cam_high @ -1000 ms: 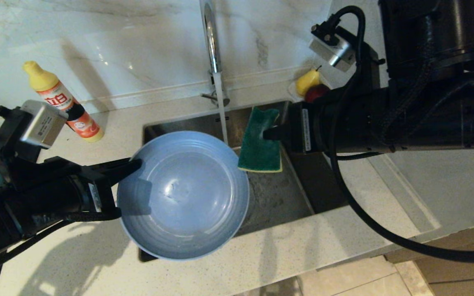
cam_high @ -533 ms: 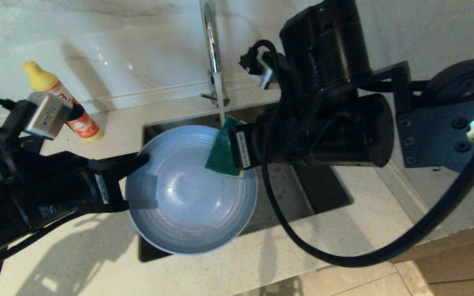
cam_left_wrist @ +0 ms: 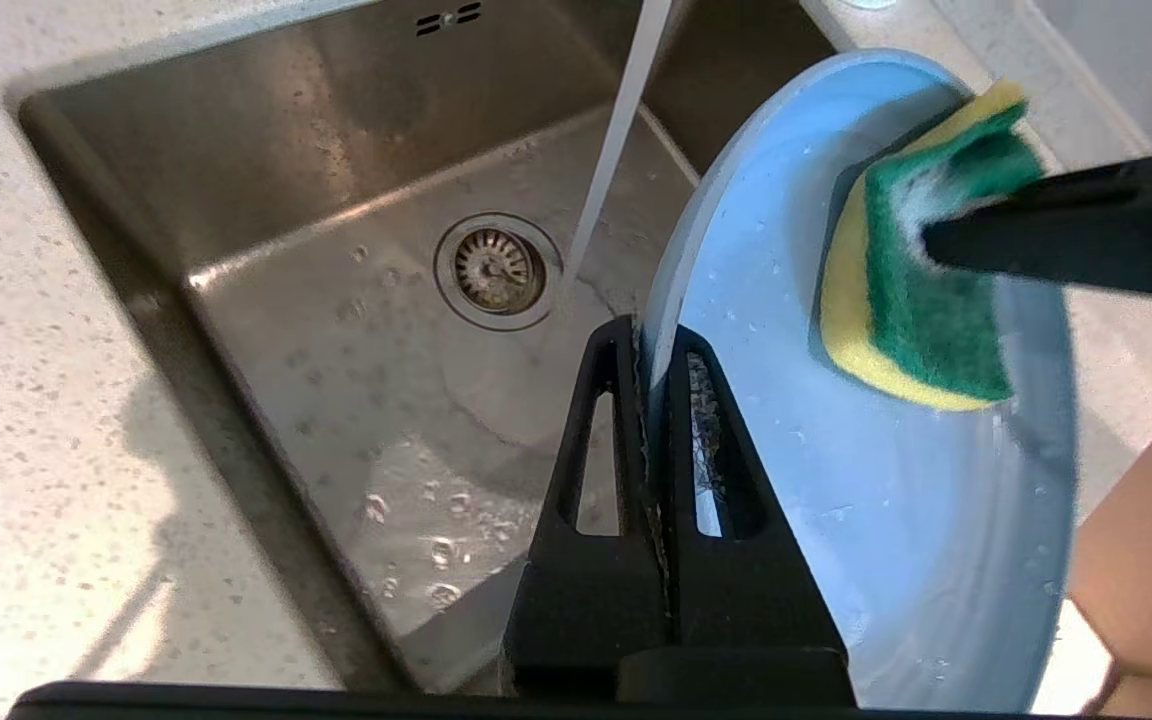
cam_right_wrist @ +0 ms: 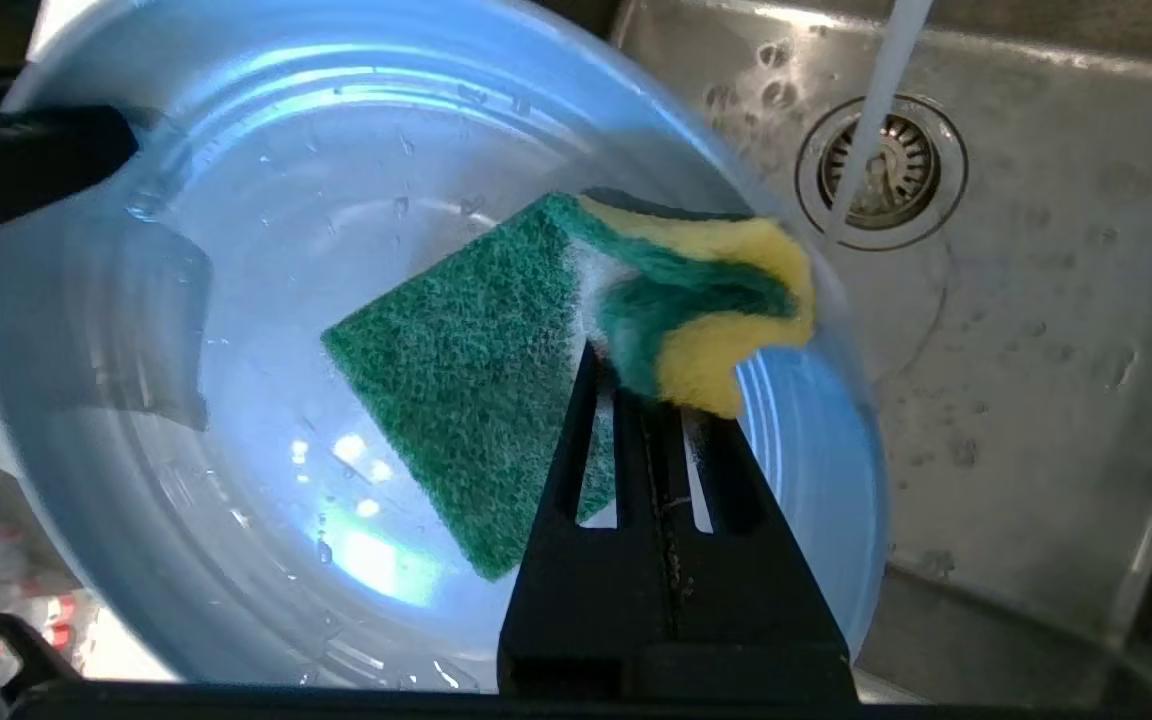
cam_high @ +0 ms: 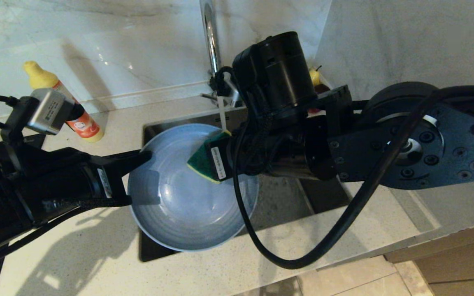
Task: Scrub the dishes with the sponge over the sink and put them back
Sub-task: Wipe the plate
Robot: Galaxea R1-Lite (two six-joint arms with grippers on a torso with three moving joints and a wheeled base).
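A wide grey-blue bowl [cam_high: 179, 209] [cam_left_wrist: 896, 520] [cam_right_wrist: 236, 400] hangs over the steel sink [cam_high: 278, 201] [cam_left_wrist: 336, 330] [cam_right_wrist: 1016, 330]. My left gripper [cam_high: 144, 156] [cam_left_wrist: 648, 345] is shut on its left rim. My right gripper [cam_high: 210, 162] [cam_right_wrist: 636, 370] is shut on the sponge [cam_high: 199, 161] [cam_left_wrist: 926, 290] [cam_right_wrist: 466, 380], which sits inside the bowl near its far right rim, green face up and yellow face toward the bowl. Water runs from the chrome tap [cam_high: 210, 37] just behind the bowl. The two other bowls are out of view.
A detergent bottle [cam_high: 72, 111] stands on the counter at the back left. A dish with a pear and a red fruit [cam_high: 315, 80] peeks out behind my right arm. The counter edge [cam_high: 344, 250] runs along the front; the drain strainer [cam_left_wrist: 493, 270] lies below.
My right arm swung left, carrying the sponge from over the sink's right side onto the bowl's inner face. The left gripper and the bowl shifted slightly to the right.
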